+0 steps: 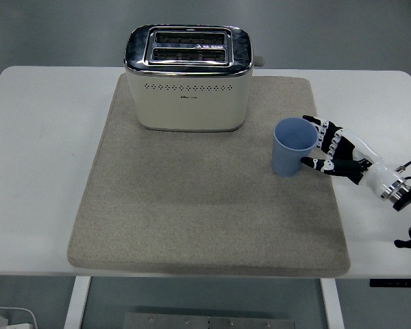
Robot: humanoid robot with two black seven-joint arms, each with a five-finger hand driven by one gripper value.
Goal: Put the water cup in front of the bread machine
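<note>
Nearest the bottom of the frame, the mat [192, 226] is lying bare across the table [41, 171], nothing resting on its front half. At right of centre the right hand [332, 152] is reaching in from the right edge, fingers [314, 163] spread apart and flanking the cup [292, 146] without clamping it; the tips look to be just touching its side. The cup is standing upright near the mat's right edge, to the lower right of the toaster [188, 77], not in front of it. The risk is a nudge: closing off-centre could tip the light, tapered cup or slide it away. At the top, the toaster is showing a small mark below its vent holes, too small to read.
</note>
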